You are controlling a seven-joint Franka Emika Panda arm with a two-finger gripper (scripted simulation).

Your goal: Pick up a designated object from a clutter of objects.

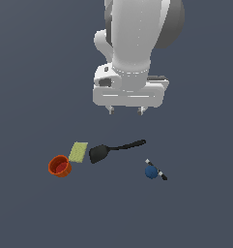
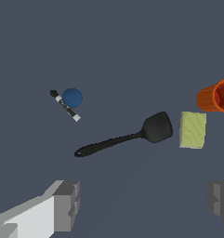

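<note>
Hovering high above the clutter, gripper [image 1: 126, 111] spread wide and empty, likely to leave room for a descent. Spatula [image 1: 114, 148] flat on the floor, blade just beside the sponge [image 1: 78, 152], handle pointing toward the ball tool [image 1: 154, 170]; cup [image 1: 59, 166] beyond the sponge.

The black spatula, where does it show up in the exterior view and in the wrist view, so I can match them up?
Exterior view: the black spatula lies near the middle, below the open gripper, blade toward the exterior view's left.
Wrist view: it lies near the picture's middle, beyond the fingers.
Shared landmark: the yellow-green sponge sits just off the blade, apart from it.
</note>
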